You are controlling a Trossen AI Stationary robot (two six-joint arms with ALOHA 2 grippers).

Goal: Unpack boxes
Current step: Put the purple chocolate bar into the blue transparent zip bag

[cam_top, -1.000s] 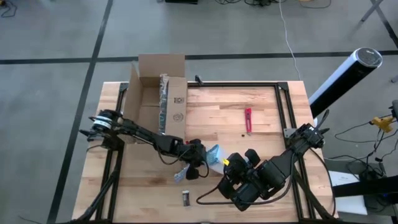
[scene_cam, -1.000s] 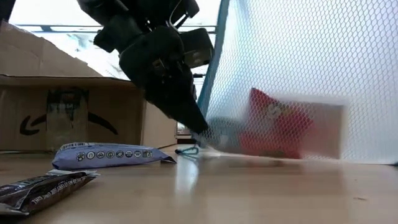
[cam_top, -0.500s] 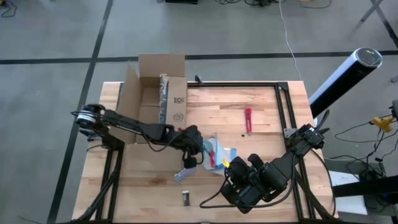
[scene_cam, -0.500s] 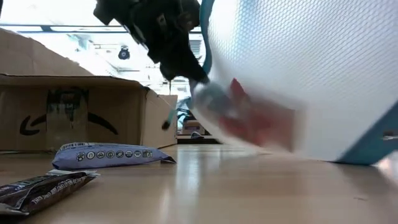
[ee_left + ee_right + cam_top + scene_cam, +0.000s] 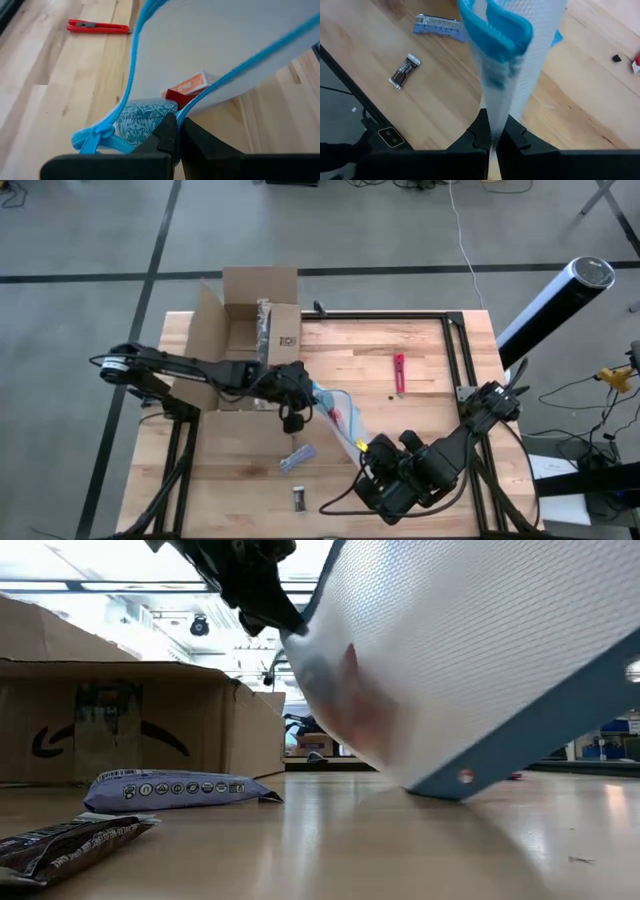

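Holding the pouch between two hands

You have the pouch (image 5: 338, 415) stretched between both arms, lifted off the tabletop (image 5: 400, 340). The left hand (image 5: 297, 392) is clamped on its zipper end, near the box (image 5: 250, 330); in the left wrist view the fingers (image 5: 167, 135) are pressed together on the blue edge. The right hand (image 5: 372, 450) is clamped on the opposite end, and in the right wrist view its fingers (image 5: 482, 127) pinch the mesh tightly.

To do this step well, I think you should keep both grips firm and the pull even. A red carton (image 5: 187, 86) and a patterned blue-white packet (image 5: 142, 117) lie inside the pouch, close to the zipper end, so tilting that end too low may let them slide against the left hand. If the aim is to empty it, the opening must first be free; I cannot tell whether the zipper is open or closed.

The box stands at the far left corner of the tabletop with its flaps up, well apart from the right hand. Two wrapped bars already lie on the wood: a blue one (image 5: 297, 459) and a dark one (image 5: 299, 498), both near the front edge. The red tool (image 5: 399, 373) rests untouched toward the right side.

The left arm reaches across from the left edge, long and low. The right arm is folded at the front right, with its hand pointing up to the pouch.
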